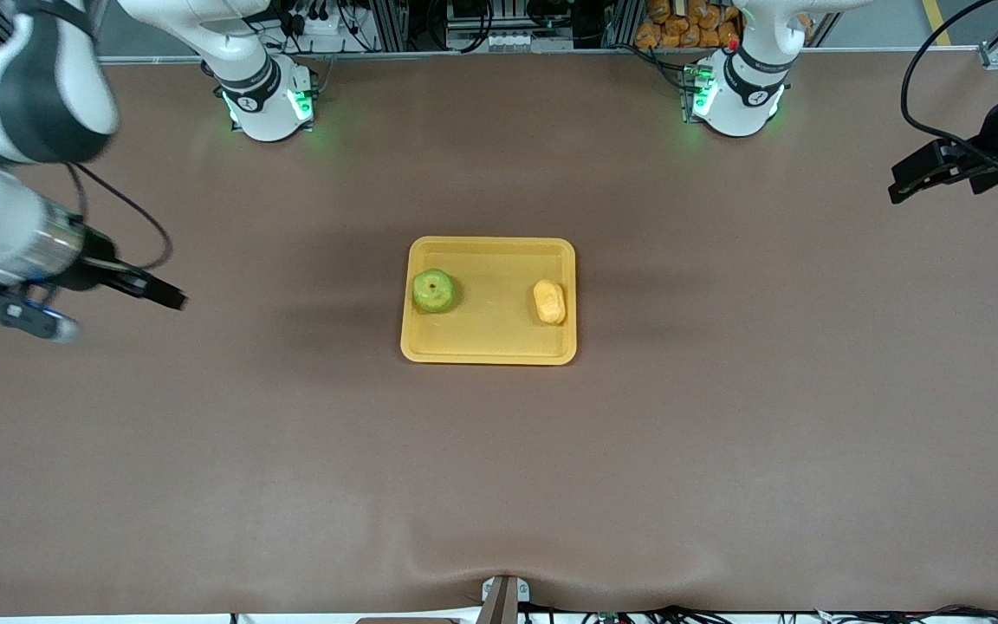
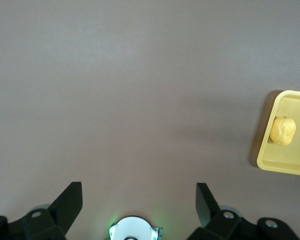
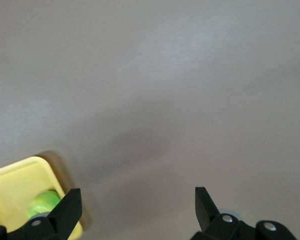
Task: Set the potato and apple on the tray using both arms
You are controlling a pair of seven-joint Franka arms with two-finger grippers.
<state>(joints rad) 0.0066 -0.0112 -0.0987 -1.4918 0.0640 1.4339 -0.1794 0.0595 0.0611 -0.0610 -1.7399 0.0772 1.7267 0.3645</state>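
The tray (image 1: 489,348) sits mid-table with bare brown table (image 1: 499,485) all round. The apple (image 1: 433,290) lies by the tray's edge toward the right arm's end, the potato (image 1: 549,302) by the edge toward the left arm's end. Both grippers hang over the table's ends, well clear — left gripper (image 2: 139,200) and right gripper (image 3: 138,205) spread wide, empty.

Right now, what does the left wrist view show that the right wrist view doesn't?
Only the left wrist view shows the potato, lying in the tray near its rim, plus the left gripper, open over bare table. Only the right wrist view shows the apple, in the tray near its edge and partly hidden by a finger of the right gripper, which is also open. Both views share an edge of the same yellow tray and the brown table, with nothing between either gripper's fingers.
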